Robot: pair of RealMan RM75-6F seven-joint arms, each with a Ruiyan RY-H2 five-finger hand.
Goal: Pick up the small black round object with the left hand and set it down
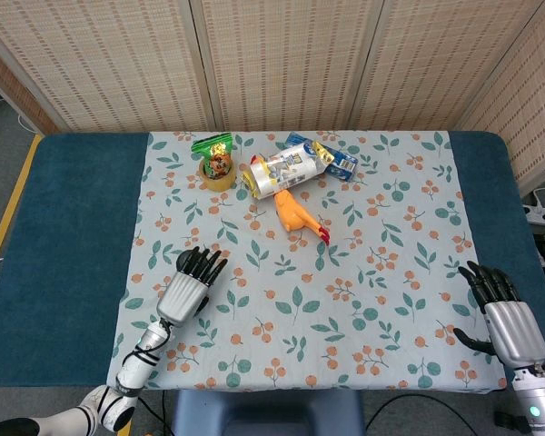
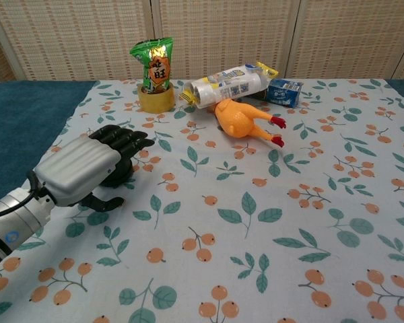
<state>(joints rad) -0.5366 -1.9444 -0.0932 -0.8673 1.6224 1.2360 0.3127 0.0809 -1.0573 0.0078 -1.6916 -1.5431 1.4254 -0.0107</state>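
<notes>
The small black round object [image 2: 124, 172] stands on the floral cloth [image 2: 256, 222] at the left. In the chest view only its right side shows, under my left hand [image 2: 84, 168]. The head view hides it under that same left hand [image 1: 189, 286]. The dark fingers [image 2: 126, 138] reach over its top, spread and extended, and the thumb curls low on its near side. No closed grip shows. My right hand [image 1: 504, 316] hovers open above the near right edge of the table, fingers apart, holding nothing.
A yellow rubber chicken [image 1: 295, 216] lies mid-table. Behind it are a white cylindrical packet [image 1: 282, 171] and a small blue box [image 1: 341, 162]. A green snack bag [image 1: 215, 154] stands in a tape roll [image 2: 155, 99] at the far left.
</notes>
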